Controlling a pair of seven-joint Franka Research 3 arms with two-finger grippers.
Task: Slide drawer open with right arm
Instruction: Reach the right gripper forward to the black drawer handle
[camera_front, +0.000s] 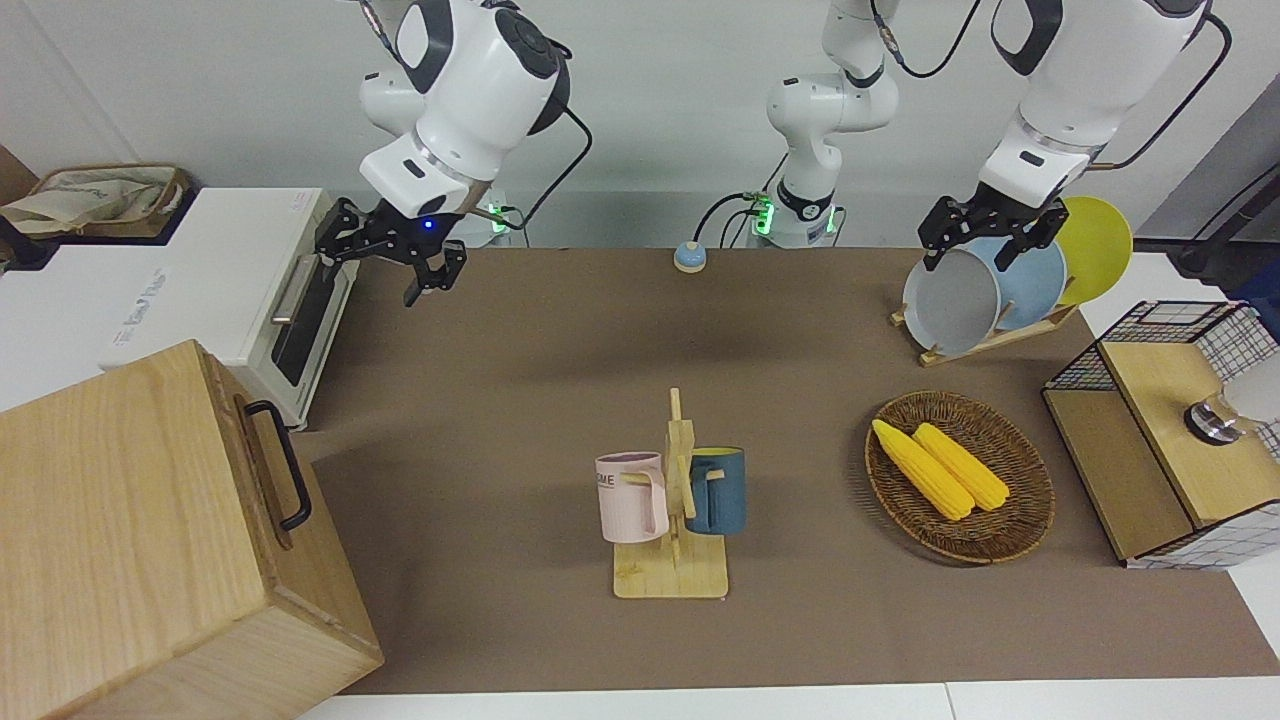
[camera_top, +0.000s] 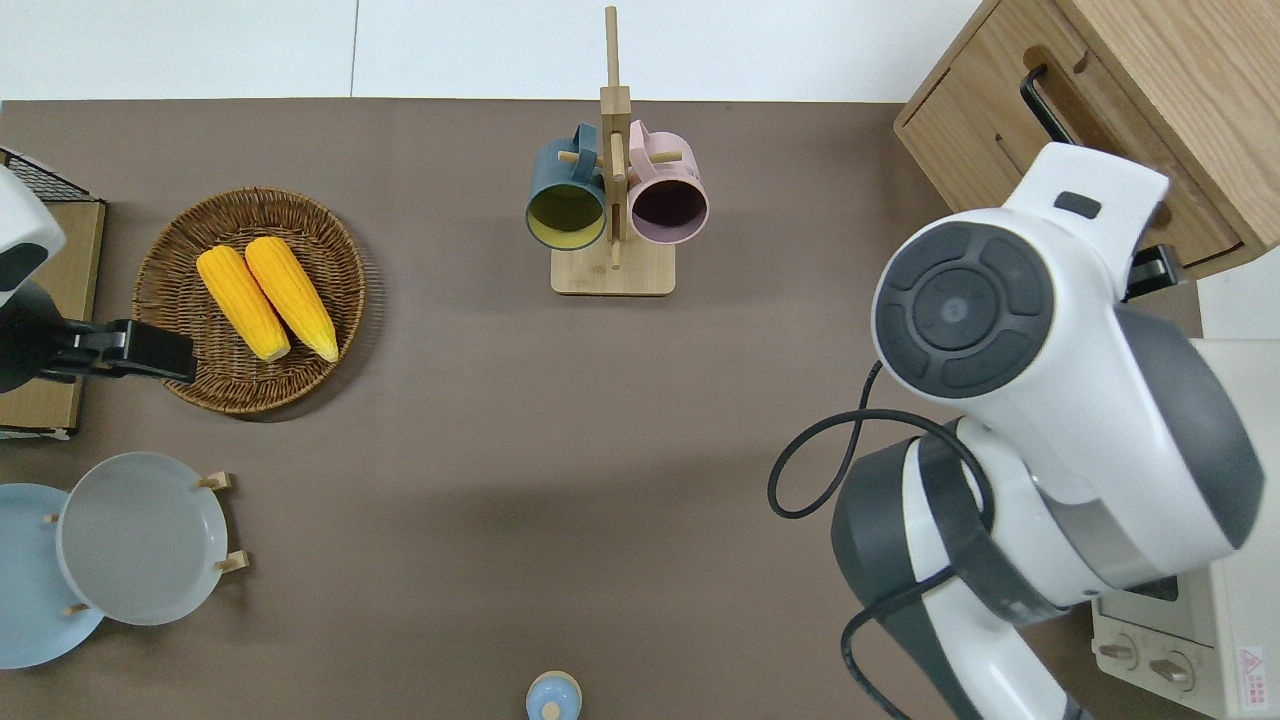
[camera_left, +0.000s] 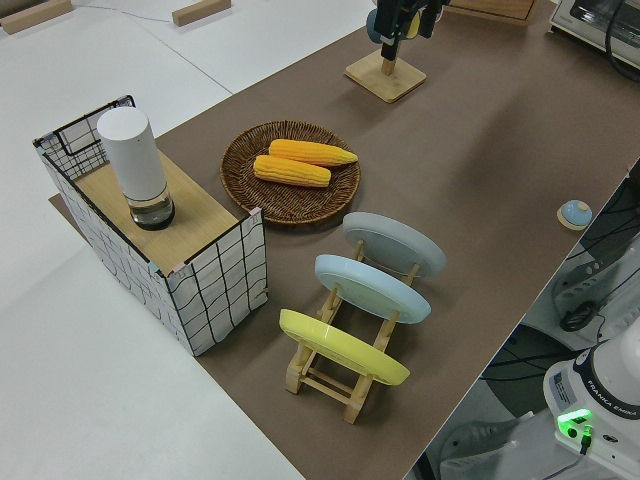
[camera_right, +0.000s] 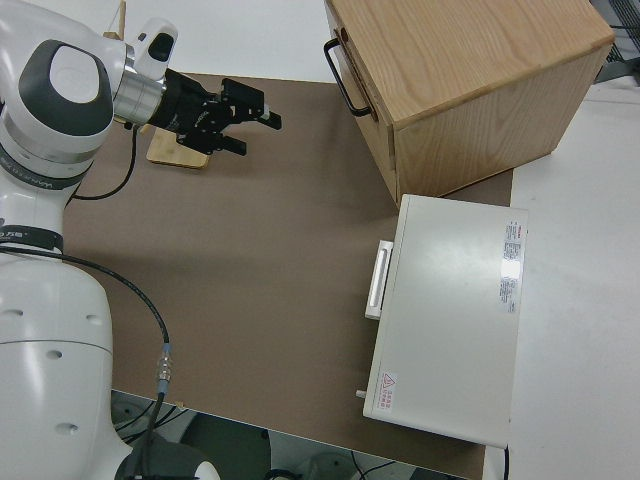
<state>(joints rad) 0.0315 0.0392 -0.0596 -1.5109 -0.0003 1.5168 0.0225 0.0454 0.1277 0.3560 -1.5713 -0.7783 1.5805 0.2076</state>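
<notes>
The drawer (camera_front: 262, 470) is the pale wood front of the big box cabinet (camera_front: 120, 540) at the right arm's end of the table. Its black bar handle (camera_front: 281, 463) also shows in the right side view (camera_right: 345, 75). The drawer looks shut. My right gripper (camera_front: 375, 262), with a blue light on its wrist, is open and empty. It hangs over the brown mat between the mug rack and the cabinet and points toward the cabinet (camera_right: 262, 120), apart from the handle. In the overhead view the arm hides most of the handle (camera_top: 1038, 98). The left arm is parked, its gripper (camera_front: 985, 240) open.
A white toaster oven (camera_front: 250, 290) stands beside the cabinet, nearer to the robots. A mug rack (camera_front: 672, 500) with two mugs stands mid-table. A basket of corn (camera_front: 960, 480), a plate rack (camera_front: 990, 290) and a wire mesh shelf (camera_front: 1170, 430) are at the left arm's end.
</notes>
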